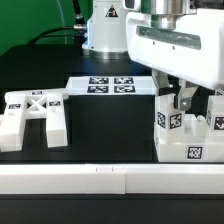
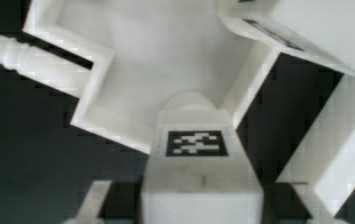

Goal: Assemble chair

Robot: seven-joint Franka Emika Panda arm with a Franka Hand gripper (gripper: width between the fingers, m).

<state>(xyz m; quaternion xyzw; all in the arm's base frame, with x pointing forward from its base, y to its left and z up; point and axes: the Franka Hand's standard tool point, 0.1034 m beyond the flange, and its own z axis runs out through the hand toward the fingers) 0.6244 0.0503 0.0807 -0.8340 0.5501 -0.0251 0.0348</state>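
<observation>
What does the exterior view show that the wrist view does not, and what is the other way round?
Only the exterior view: the X-frame, the marker board and the arm.
Only the wrist view: a round peg sticking out of a white part, seen from close by.
Both: the claw shut on a tagged leg, other white chair parts around it, and the black table.

Bright, even light; both grainy views are soft, with whites glaring.
</observation>
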